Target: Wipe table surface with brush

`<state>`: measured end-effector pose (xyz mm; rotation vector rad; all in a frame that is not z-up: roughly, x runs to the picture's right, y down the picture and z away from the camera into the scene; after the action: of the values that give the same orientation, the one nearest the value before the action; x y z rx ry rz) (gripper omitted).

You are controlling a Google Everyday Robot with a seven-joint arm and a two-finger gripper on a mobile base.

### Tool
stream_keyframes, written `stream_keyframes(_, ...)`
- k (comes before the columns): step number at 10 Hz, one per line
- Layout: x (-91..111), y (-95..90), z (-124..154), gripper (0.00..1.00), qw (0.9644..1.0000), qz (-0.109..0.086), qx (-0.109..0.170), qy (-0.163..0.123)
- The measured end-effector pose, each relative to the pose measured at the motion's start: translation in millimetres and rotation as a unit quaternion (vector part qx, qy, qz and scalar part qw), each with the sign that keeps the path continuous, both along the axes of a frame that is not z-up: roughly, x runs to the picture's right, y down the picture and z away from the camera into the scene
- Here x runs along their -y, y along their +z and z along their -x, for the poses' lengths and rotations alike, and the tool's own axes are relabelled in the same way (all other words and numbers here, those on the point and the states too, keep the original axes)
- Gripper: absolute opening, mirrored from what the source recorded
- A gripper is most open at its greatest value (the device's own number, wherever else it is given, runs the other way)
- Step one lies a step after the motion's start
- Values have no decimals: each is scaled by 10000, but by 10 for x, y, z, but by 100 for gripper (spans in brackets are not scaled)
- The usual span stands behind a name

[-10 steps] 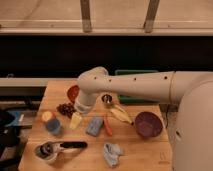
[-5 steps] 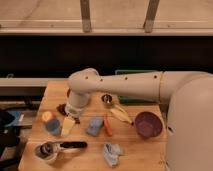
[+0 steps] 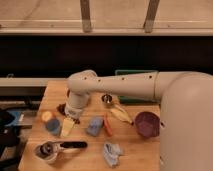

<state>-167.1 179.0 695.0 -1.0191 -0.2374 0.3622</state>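
Observation:
The table surface is a light-brown wooden plank top that fills the lower left of the camera view. The brush lies on it near the front left corner, with its black handle pointing right and its round head at the left. My white arm reaches in from the right and bends down over the left half of the table. My gripper hangs well above the table, a little behind and to the right of the brush, apart from it.
Around the gripper are a blue cup with an orange top, a yellow wedge, a dark cluster, a blue object, a carrot, a banana, a metal scoop, a purple bowl and a blue cloth. A green tray stands behind.
My arm has swung left and toward the front of the table, bringing the gripper closer to the brush. The objects on the table have not moved.

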Motion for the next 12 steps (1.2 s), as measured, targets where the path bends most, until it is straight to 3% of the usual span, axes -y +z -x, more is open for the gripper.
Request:
stream_keyframes(3, -216, -12, 61, 80, 9999, 143, -35, -52)
stream_keyframes(6, -334, -111, 82, 80, 9998, 160, -54, -40)
stream_keyframes(12, -606, -145, 189, 80, 9995, 258, -71, 152)
